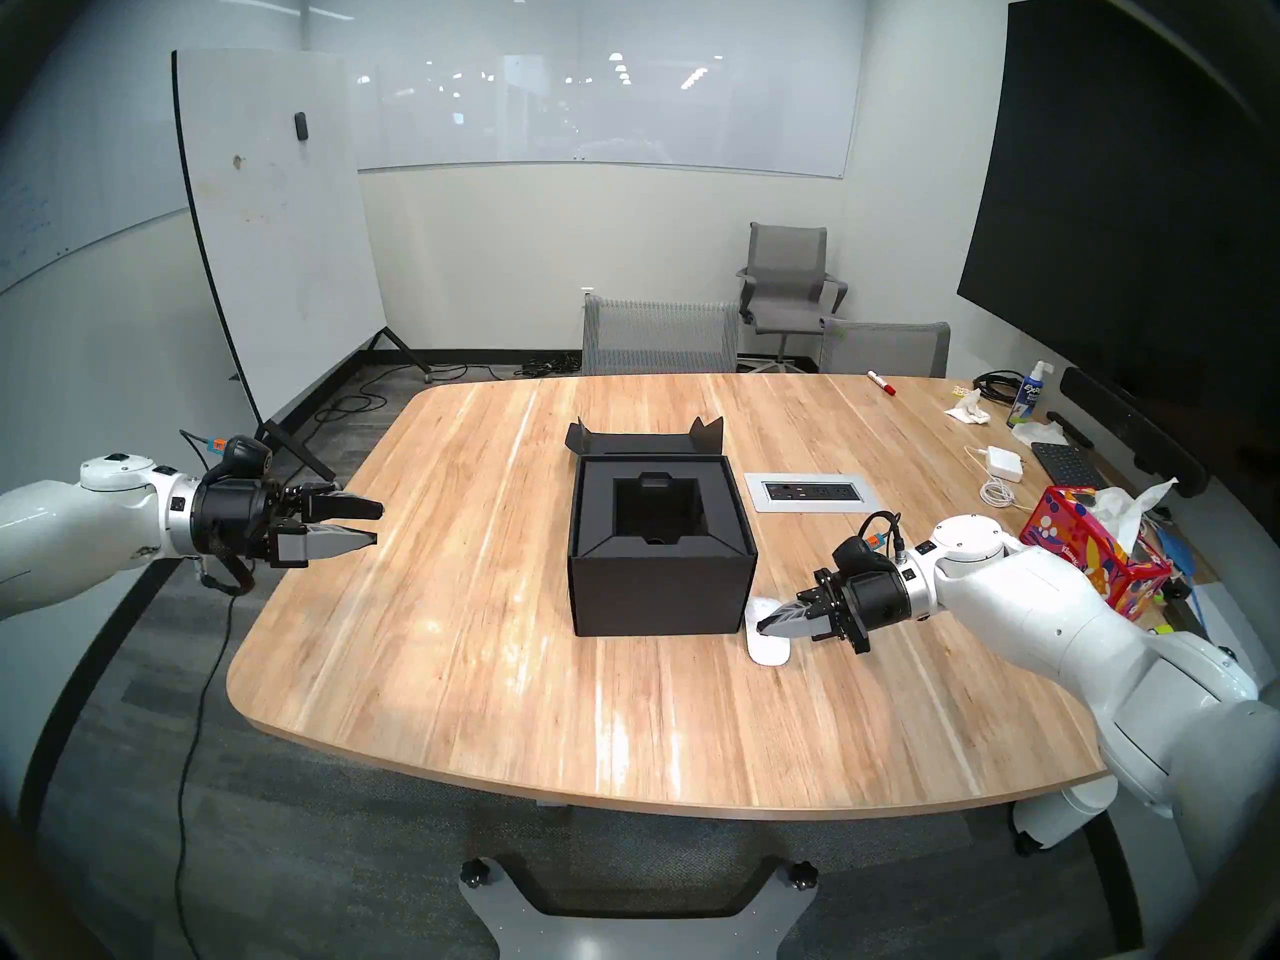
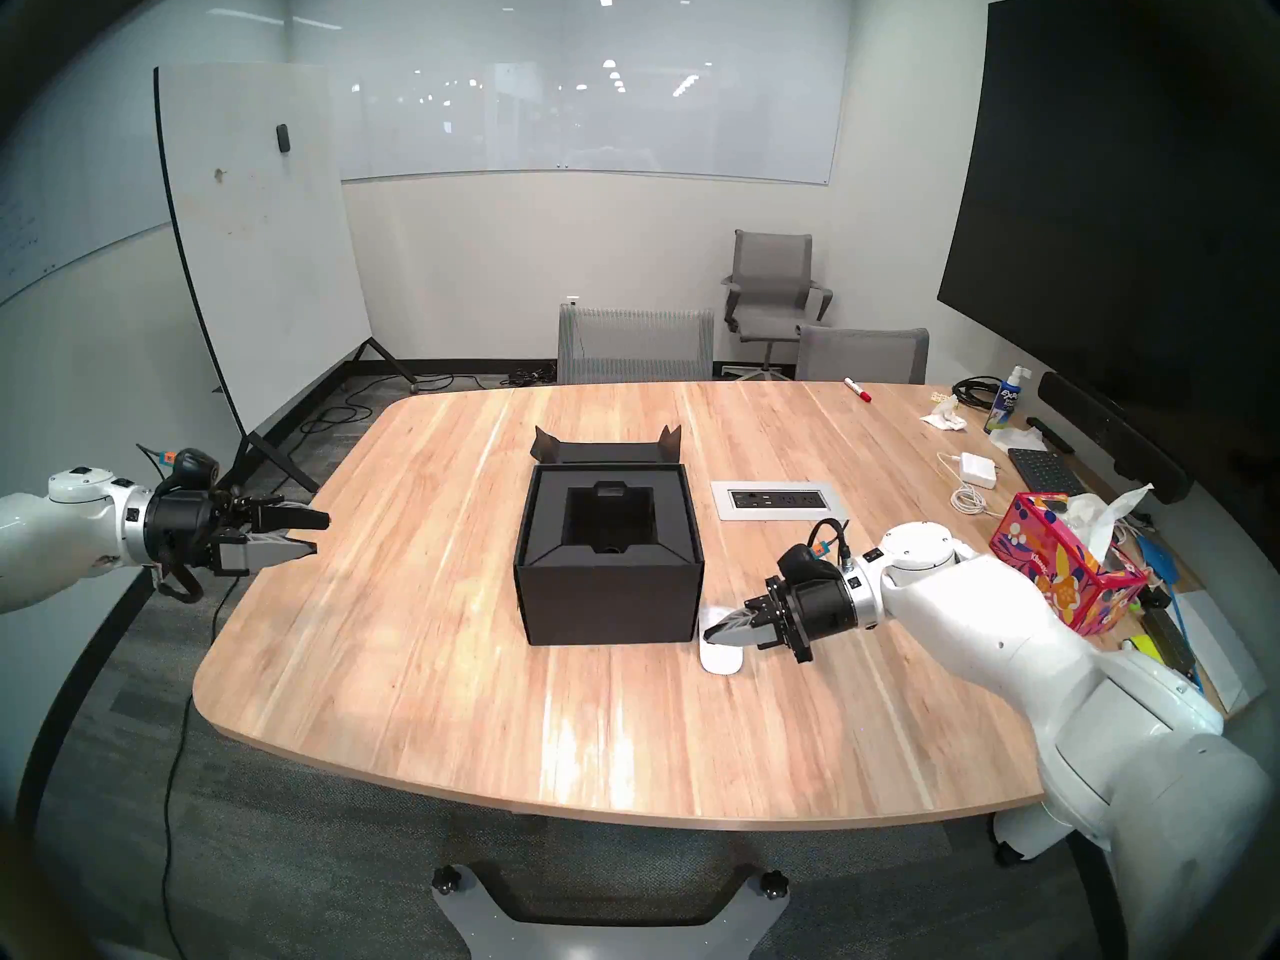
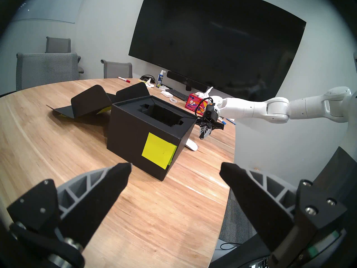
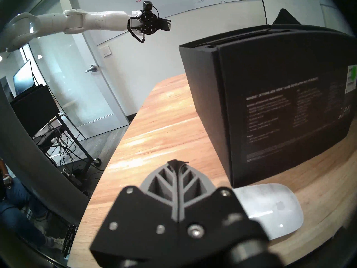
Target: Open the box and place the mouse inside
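The black box (image 1: 658,577) stands mid-table with its lid flap (image 1: 644,444) folded back flat behind it, and the black recessed insert (image 1: 658,508) is empty. A yellow-green sticky note (image 3: 158,152) is on its left side. The white mouse (image 1: 767,645) lies on the table by the box's front right corner. My right gripper (image 1: 762,626) is shut with nothing in it, its tips just over the mouse's edge. In the right wrist view the mouse (image 4: 270,209) lies beside the closed fingers (image 4: 164,181). My left gripper (image 1: 377,522) hangs open and empty at the table's left edge, well clear of the box.
A power outlet panel (image 1: 814,492) is set in the table right of the box. At the far right are a red tissue box (image 1: 1094,557), white power adapter (image 1: 1004,463), keyboard (image 1: 1067,463) and spray bottle (image 1: 1028,394). Chairs (image 1: 658,335) stand behind the table.
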`<act>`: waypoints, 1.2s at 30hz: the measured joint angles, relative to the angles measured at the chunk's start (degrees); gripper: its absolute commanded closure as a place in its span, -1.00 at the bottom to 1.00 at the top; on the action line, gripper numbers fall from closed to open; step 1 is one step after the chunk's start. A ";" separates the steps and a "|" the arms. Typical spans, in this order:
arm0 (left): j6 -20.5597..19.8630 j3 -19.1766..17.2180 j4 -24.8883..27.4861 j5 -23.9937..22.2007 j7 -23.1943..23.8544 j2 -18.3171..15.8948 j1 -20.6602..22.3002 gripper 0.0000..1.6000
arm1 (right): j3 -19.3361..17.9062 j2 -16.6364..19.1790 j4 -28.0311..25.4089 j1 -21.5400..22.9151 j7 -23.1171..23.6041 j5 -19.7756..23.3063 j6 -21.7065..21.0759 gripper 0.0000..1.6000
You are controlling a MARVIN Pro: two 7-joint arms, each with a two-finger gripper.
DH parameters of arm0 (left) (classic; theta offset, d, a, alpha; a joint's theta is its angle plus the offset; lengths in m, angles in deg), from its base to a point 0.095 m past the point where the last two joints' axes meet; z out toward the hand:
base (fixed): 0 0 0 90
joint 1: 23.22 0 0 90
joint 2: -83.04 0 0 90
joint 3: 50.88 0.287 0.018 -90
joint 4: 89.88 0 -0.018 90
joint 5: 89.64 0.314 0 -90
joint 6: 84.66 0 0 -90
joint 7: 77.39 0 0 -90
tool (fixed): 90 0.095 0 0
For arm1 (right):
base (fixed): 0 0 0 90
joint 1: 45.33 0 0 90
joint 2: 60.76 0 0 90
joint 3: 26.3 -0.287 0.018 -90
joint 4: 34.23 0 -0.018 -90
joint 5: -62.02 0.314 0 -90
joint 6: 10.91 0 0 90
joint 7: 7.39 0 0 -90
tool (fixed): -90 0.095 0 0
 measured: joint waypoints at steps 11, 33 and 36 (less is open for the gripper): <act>0.00 0.00 0.00 0.00 0.00 0.00 0.00 -1.00 | 2.75 -1.18 3.18 1.93 0.00 0.82 0.69 1.00; 0.00 0.00 0.00 0.00 0.00 0.00 0.00 -1.00 | 8.99 -3.92 8.64 5.75 0.00 3.70 2.93 1.00; 0.00 0.00 0.00 0.00 0.00 0.00 0.00 -1.00 | 9.78 -4.32 9.39 6.25 0.00 4.14 3.13 1.00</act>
